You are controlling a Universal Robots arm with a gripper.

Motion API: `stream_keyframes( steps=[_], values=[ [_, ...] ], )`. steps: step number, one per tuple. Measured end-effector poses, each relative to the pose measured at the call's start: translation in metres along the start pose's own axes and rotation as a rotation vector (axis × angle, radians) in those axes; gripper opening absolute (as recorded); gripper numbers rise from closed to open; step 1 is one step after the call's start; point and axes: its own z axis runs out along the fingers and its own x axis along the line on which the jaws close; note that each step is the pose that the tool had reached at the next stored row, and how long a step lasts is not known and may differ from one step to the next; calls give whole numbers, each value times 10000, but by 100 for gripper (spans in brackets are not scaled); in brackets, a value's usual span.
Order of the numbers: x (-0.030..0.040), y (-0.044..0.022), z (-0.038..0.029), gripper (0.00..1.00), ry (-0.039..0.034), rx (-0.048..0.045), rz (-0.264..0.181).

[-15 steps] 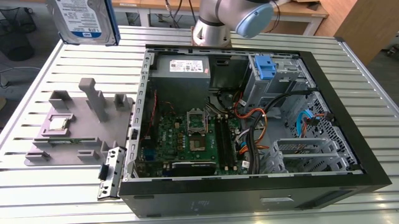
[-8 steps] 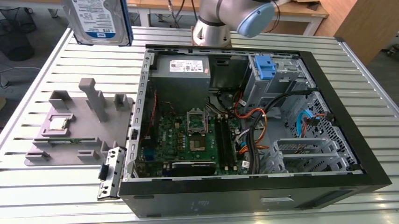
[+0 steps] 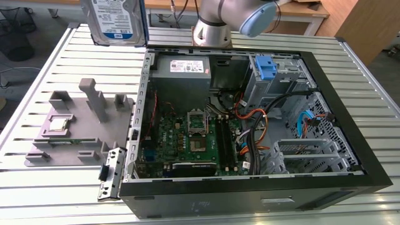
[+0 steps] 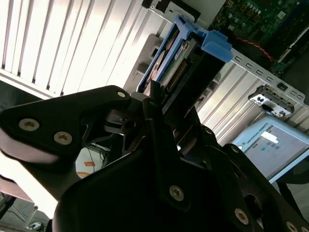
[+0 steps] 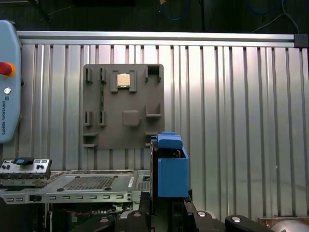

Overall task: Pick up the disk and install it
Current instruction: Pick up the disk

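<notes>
The gripper (image 4: 157,101) is clenched on the disk (image 3: 115,21), which hangs upright above the slatted table's (image 3: 56,61) edge by the arm's base, beside the open computer case (image 3: 350,140); carrying it well likely needs a firm clamp and a square carrier

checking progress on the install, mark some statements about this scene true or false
1. The gripper is clamped on the disk. True.
2. The disk sits inside the computer case. False: it is held in the air outside the case.
3. A small silver chip lies on the grey fixture. True.
4. The case is closed. False: it is open, with the motherboard showing.
</notes>
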Motion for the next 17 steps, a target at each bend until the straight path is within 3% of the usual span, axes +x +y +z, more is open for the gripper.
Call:
stream_keyframes(
  steps=[17],
  values=[
    [-16,-754,-30,35,0,-1,0]
  ],
)
